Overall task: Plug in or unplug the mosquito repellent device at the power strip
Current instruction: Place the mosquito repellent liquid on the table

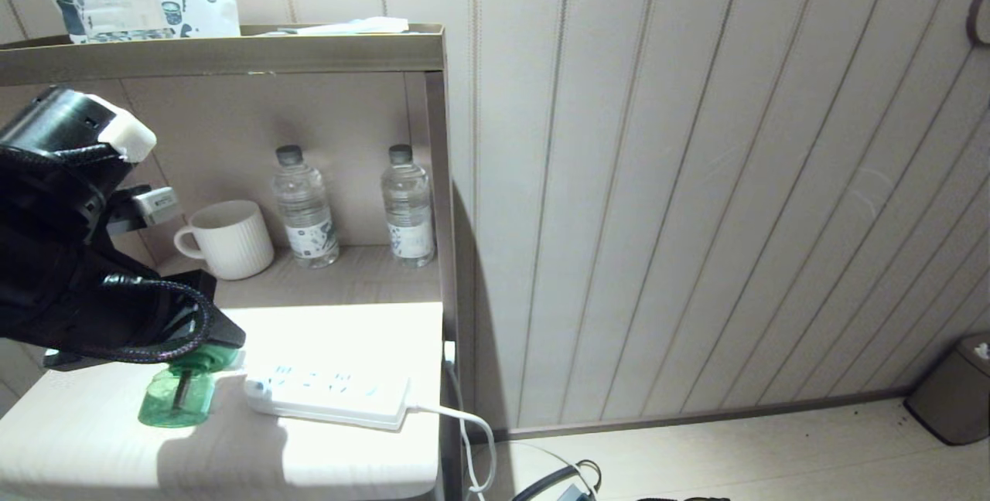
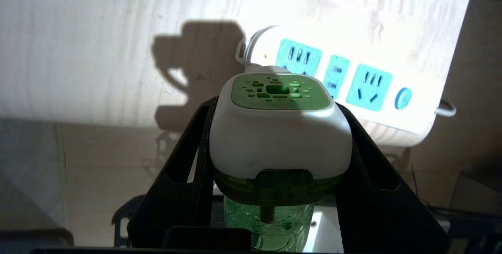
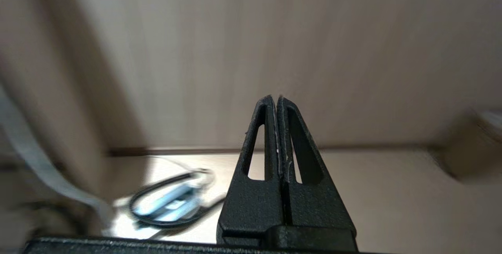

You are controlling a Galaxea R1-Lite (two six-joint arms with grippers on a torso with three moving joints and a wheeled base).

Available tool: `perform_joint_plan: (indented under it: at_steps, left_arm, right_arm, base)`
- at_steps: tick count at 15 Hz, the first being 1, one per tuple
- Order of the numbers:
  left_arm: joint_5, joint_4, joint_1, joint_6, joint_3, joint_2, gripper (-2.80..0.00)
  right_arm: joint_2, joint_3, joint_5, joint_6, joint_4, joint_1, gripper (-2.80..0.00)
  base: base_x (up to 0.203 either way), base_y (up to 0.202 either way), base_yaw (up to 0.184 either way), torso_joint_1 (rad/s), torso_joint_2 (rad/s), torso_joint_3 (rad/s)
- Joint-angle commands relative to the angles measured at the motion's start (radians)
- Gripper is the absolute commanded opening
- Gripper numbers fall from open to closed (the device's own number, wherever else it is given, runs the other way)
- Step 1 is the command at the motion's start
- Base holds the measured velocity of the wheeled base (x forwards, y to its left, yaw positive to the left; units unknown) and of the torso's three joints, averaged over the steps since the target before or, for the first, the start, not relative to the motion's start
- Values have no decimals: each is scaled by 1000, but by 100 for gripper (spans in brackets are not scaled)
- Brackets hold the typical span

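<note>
A paneled wall (image 1: 696,176) fills the right of the head view, with a small bin (image 1: 955,389) on the floor at its foot. To the left stands a shelf unit (image 1: 232,52) whose lower ledge holds a white mug (image 1: 228,238) and two water bottles (image 1: 305,207), side by side and apart from each other. In front of the ledge is a bright white counter (image 1: 348,439). On it lies the strip (image 1: 329,393), flat, its cable (image 1: 464,424) running off the counter's right edge toward the floor. The left arm (image 1: 69,253) reaches in from the left, and the left gripper (image 2: 276,128) has its fingers (image 2: 188,160) clamped on both sides of the white cap of the device (image 2: 278,128), green bottle hanging below. The device sits just beside the strip's left end, not in a socket, with its bottle near the counter; contact cannot be told. The right gripper (image 3: 277,101) is away over the floor, fingers pressed together and holding nothing.
</note>
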Motion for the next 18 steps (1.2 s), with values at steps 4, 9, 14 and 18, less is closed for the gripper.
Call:
perform_joint_plan:
  at_steps: [4,9,14,18]
  left_arm:
    - [19,-75,43,25,64,-93,-280]
    - [19,-82,76,43,110,-145,-280]
    - [18,-222,124,83,279,-281,-280]
    - [23,-396,134,96,455,-384,-280]
  right_arm:
    - [-27,36,49,24,-4,1,-280]
    - [-29,36,48,30,-4,1,-280]
    - [-29,36,48,30,-4,1,-280]
    - [-29,36,48,30,-4,1,-280]
  base:
    - [0,0,0,0,0,0]
    - [0,0,0,0,0,0]
    - [0,0,0,0,0,0]
    - [0,0,0,0,0,0]
